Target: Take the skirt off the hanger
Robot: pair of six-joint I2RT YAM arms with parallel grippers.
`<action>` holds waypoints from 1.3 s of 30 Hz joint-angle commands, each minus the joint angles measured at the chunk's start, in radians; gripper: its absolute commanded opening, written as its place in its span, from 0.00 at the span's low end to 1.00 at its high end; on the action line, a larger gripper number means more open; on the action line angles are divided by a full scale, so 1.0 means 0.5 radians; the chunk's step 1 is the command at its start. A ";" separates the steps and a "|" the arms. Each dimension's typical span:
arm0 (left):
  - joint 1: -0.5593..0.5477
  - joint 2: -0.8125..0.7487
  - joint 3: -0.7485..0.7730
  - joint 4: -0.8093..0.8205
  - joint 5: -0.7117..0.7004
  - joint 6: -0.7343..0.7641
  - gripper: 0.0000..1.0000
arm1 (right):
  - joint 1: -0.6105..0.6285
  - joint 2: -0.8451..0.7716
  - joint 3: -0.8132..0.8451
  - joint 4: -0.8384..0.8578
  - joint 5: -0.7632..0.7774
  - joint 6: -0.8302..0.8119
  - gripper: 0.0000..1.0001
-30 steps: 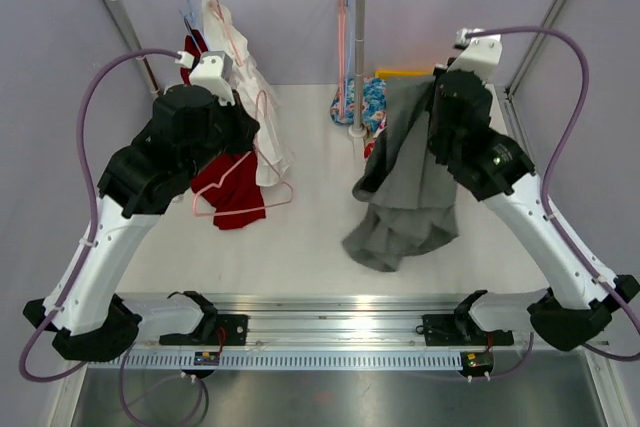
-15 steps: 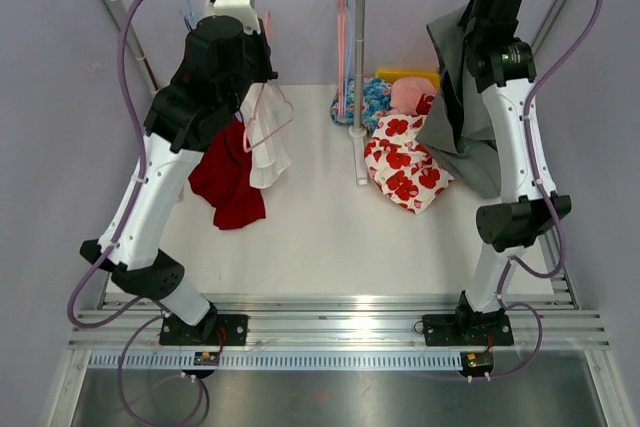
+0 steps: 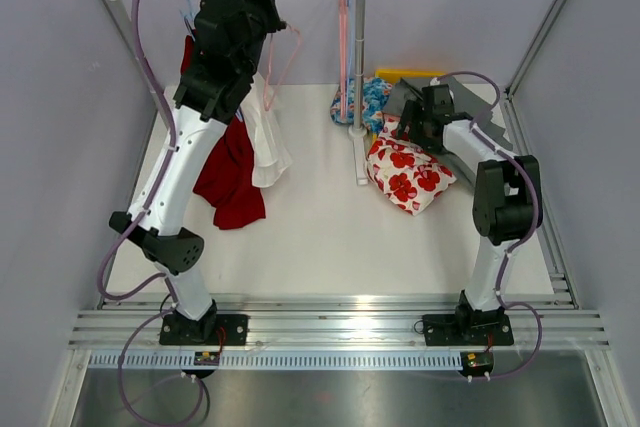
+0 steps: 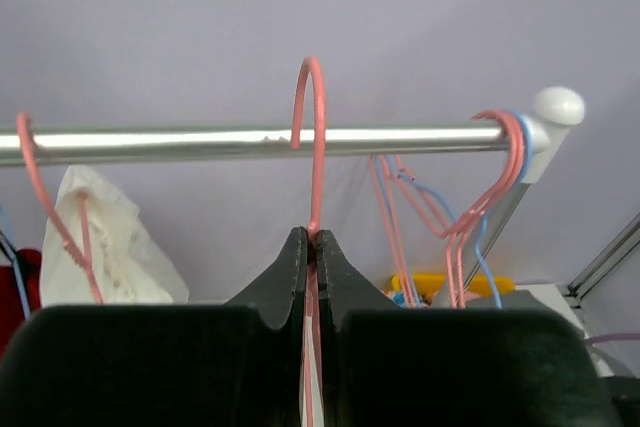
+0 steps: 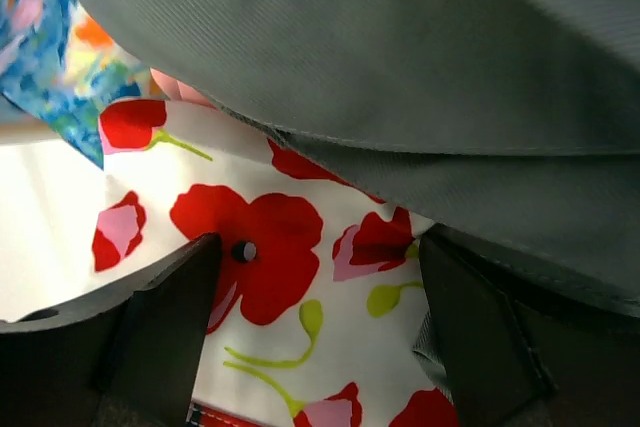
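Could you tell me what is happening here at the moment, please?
The left pincer is shut on a bare pink hanger, holding its hook up at the clothes rail. The right pincer is open, low at the far right, where the grey skirt lies across a white garment with red flowers. The skirt is off the hanger, so the task looks about done.

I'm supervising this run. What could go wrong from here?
The left end effector is shut on the pink wire hanger; whether its hook sits over the silver metal rail is unclear, so it might drop on release. The grey fabric skirt lies under the open right end effector and may drag along.
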 commanded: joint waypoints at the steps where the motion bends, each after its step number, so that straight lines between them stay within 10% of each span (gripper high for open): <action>1: -0.003 0.004 0.072 0.394 0.130 0.047 0.00 | 0.075 -0.258 -0.084 0.299 -0.167 0.130 0.87; 16: 0.062 0.623 0.455 0.563 0.262 -0.076 0.00 | 0.544 -0.540 -0.707 0.495 -0.127 0.149 0.86; 23: 0.025 0.182 -0.179 0.646 0.269 -0.143 0.00 | 0.676 -0.657 -0.808 0.480 -0.090 0.152 0.85; 26: 0.000 0.002 -0.284 0.524 0.253 -0.097 0.13 | 0.725 -0.675 -0.814 0.452 -0.011 0.155 0.85; 31: 0.000 -0.278 -0.428 0.312 0.143 0.010 0.83 | 0.814 -0.761 -0.854 0.397 0.066 0.158 0.85; 39: 0.178 -0.515 -0.576 0.075 -0.149 0.114 0.99 | 0.931 -0.954 -1.053 0.332 0.152 0.198 0.85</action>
